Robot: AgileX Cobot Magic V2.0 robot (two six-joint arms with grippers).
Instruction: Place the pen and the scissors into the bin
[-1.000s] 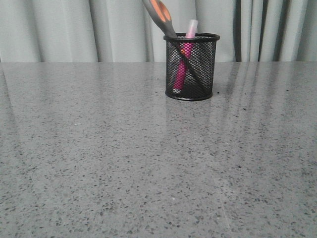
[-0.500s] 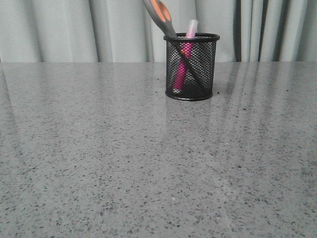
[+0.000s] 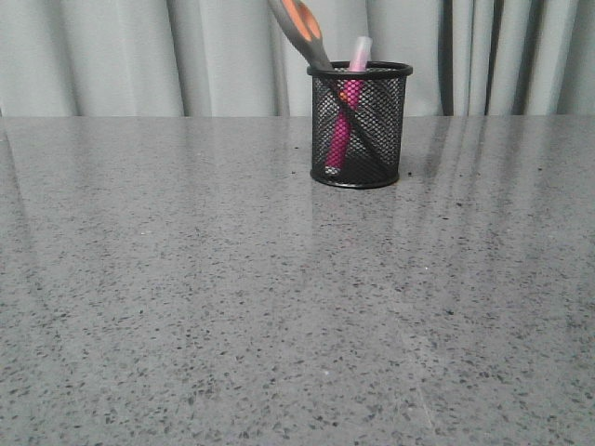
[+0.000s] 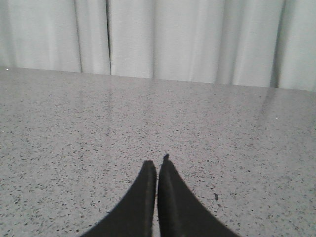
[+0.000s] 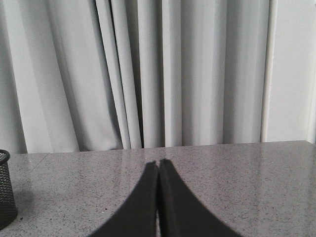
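Pale grey curtains [image 3: 112, 56] hang in folds behind a speckled grey stone tabletop [image 3: 279, 307] that stretches out ahead of me. Toward the far edge of it stands the bin [image 3: 359, 125], a round black wire-mesh cup with a solid rim and base, upright. Inside it the pen [image 3: 342, 121] leans slightly, its magenta barrel showing through the mesh and its whitish translucent cap poking up above the rim. The scissors [image 3: 307, 32] are in the bin too, blades down and crossing diagonally behind the mesh, with the grey, orange-lined handles sticking out well above the rim and tilted away from the pen; their top runs out of the front view. I can read no brand, label or writing on any of them.

My left fingers [image 4: 157, 168] are pressed together, tips touching, holding nothing, with only bare tabletop ahead of them. My right fingers [image 5: 158, 165] are likewise closed tip to tip and empty; a sliver of the bin sits well off to the side of them, at the edge of that view, apart from the tips.
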